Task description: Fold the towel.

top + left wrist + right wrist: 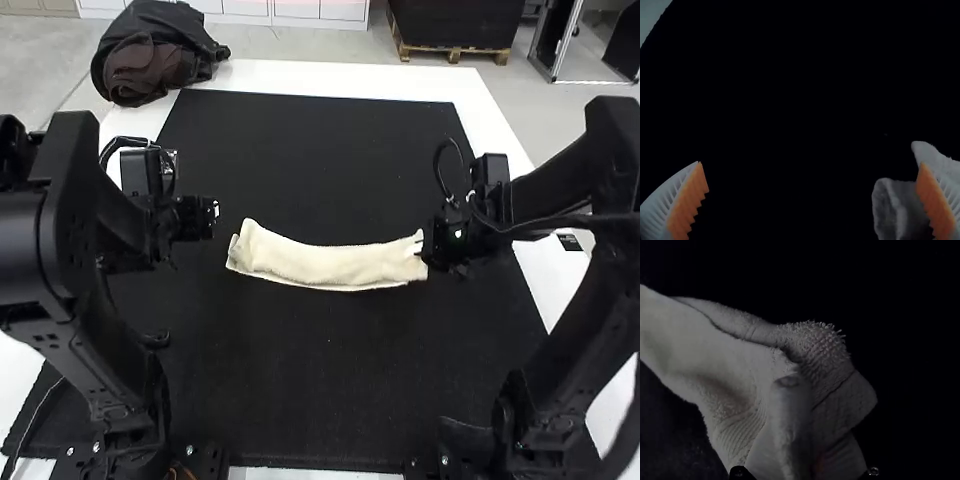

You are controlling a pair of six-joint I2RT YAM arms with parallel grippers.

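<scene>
The cream towel (pixel 335 264) lies across the middle of the black mat (pixel 330 400) as a long, narrow folded strip, running from near the left gripper (pixel 212 215) over to the right gripper (pixel 422 246), with a slight sag along its length. Its left end angles up toward the far side of the table (pixel 330 78) and shows more than one layer of edge. In the high view the left gripper stands just beyond that end, apart from it, with a strip of mat between them. The left wrist view shows the same gripper with its fingers (pixel 689 200) spread wide; the towel's loose corners lie beside and partly behind one of them, and nothing is pinched. At the other end the towel meets the right gripper, which is pressed together on the cloth. The right wrist view shows a raised ridge of towel squeezed up between the fingers, with rumpled layers, a looped pile patch and ribbed bands around it, while the rest of the strip stretches away toward the left arm. How many layers are caught there, I cannot tell.
</scene>
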